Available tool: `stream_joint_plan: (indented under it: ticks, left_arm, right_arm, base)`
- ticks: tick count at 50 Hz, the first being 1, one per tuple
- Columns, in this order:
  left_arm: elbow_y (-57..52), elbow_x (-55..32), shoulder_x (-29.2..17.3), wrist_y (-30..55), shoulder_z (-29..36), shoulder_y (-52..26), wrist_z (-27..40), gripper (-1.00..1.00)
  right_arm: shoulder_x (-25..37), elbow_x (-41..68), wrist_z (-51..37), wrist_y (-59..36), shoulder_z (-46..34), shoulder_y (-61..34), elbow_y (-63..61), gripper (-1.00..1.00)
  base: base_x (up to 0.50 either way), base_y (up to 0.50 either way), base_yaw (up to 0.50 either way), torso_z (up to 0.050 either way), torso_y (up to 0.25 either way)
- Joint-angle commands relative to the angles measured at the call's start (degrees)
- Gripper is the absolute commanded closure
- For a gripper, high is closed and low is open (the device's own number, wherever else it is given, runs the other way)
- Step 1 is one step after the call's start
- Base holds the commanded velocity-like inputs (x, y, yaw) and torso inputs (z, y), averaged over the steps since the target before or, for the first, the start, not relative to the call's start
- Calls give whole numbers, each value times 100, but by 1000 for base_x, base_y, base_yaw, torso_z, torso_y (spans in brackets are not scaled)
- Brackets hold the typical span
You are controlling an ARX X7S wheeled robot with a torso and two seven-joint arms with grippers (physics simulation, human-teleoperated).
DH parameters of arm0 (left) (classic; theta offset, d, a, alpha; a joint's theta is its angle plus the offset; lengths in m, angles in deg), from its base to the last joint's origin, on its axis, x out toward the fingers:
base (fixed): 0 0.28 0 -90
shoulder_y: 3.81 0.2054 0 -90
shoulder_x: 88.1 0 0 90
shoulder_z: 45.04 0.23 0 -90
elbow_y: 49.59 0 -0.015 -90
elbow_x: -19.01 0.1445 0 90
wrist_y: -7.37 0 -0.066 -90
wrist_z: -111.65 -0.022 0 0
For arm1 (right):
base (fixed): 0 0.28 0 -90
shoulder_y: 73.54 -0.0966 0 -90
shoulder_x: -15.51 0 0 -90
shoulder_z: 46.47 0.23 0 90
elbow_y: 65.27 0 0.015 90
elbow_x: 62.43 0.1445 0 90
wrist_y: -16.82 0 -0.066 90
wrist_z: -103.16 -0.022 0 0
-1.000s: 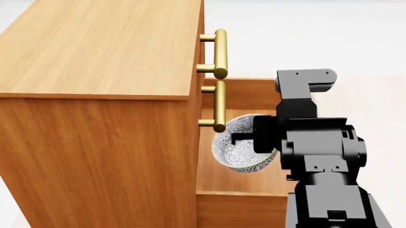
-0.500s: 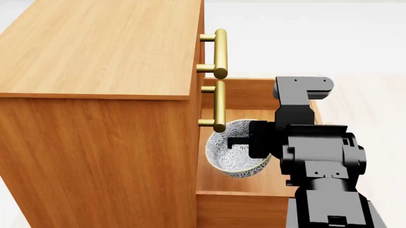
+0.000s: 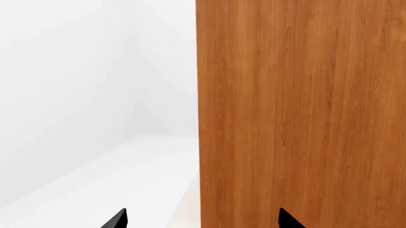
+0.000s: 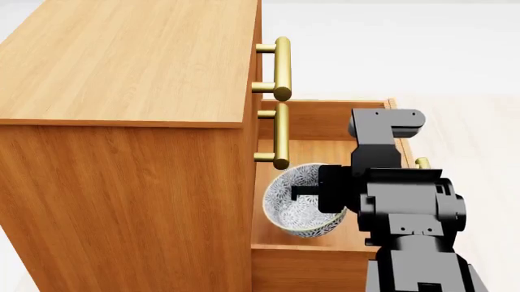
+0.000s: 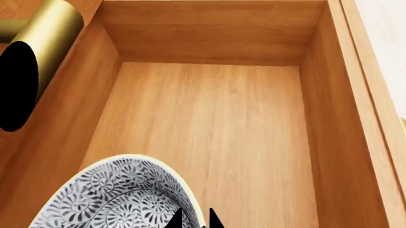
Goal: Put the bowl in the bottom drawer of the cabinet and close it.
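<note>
The speckled blue-grey bowl (image 4: 296,207) is inside the open bottom drawer (image 4: 321,121) of the cabinet (image 4: 122,158), close to the cabinet's front. My right gripper (image 4: 307,192) is shut on the bowl's rim. In the right wrist view, the bowl (image 5: 114,199) fills one corner, and the right gripper (image 5: 198,222) has one fingertip inside the rim and one outside. The drawer's bare wooden floor (image 5: 209,118) lies beyond. I cannot tell whether the bowl rests on the floor. My left gripper (image 3: 201,221) is open and empty beside the cabinet's side panel (image 3: 298,114).
Two brass bar handles (image 4: 281,67) (image 4: 281,137) of the upper drawers jut out above the bowl; one shows in the right wrist view (image 5: 47,35). A brass bit of the bottom drawer's own handle (image 4: 422,162) peeks past my right arm. Pale floor surrounds the cabinet.
My right arm has lowered the bowl deeper into the drawer and a little toward the near end. The grip on the rim is unchanged.
</note>
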Motion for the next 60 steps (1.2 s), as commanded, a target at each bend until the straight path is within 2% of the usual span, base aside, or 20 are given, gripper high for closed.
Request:
stream_joint_plan:
  ticks: [1, 5, 6, 19, 29, 39, 47, 60]
  left_arm:
    - [-2, 6, -7, 14, 6, -7, 16, -100]
    - [-2, 13, -11, 26, 11, -13, 17, -100]
    - [13, 14, -8, 17, 13, -17, 17, -100]
    - [-7, 22, -9, 9, 14, -2, 51, -100]
    - [-16, 22, -14, 10, 14, 4, 70, -100]
    - [2, 49, -19, -75, 25, 6, 71, -100]
    - [-65, -32, -110, -295, 81, 58, -65, -100]
    - [30, -43, -97, -533, 70, 29, -83, -100]
  right_arm:
    - [6, 14, 24, 9, 29, 14, -3, 100]
    - [6, 12, 14, 29, 22, 27, -3, 100]
    - [6, 15, 26, 19, 20, 31, -3, -100]
    - [33, -55, 37, 328, -152, 52, -4, -100]
    - [61, -230, -55, 1124, -486, 56, -8, -100]
    - [135, -239, -60, 1176, -581, -254, -80, -100]
    - [334, -214, -95, 368, -507, 175, -1777, -100]
    - [625, -144, -304, -338, -263, 466, -3199, -100]
  base:
    - [0, 0, 0, 0, 0]
    - [0, 0, 0, 5, 0]
    - [0, 0, 0, 0, 0]
    - [0, 0, 0, 0, 0]
    - [0, 0, 0, 0, 0]
    - [0, 0, 0, 0, 0]
    - [0, 0, 0, 0, 0]
    - [0, 0, 0, 0, 0]
